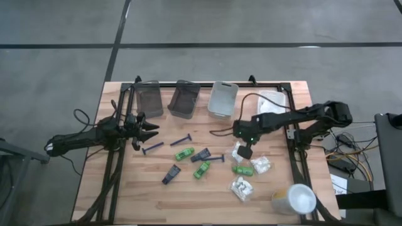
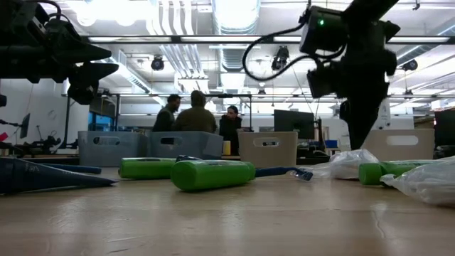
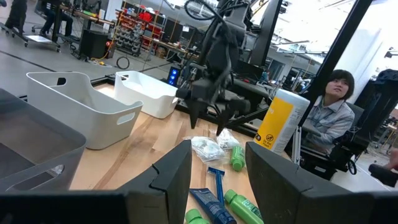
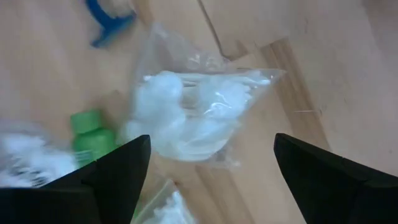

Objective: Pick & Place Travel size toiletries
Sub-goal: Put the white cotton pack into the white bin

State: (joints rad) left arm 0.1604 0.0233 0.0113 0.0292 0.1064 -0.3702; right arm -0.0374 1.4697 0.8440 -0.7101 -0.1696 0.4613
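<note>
The right pincer (image 4: 208, 177) hangs wide open right above a white crinkly packet (image 4: 186, 118) lying on the table (image 4: 348, 68), next to a green pack (image 4: 87, 134). It should go straight down and pinch the white middle, not the loose edge. Farther off, the left pincer (image 1: 151, 132) waits open near the bins (image 1: 183, 98)
</note>
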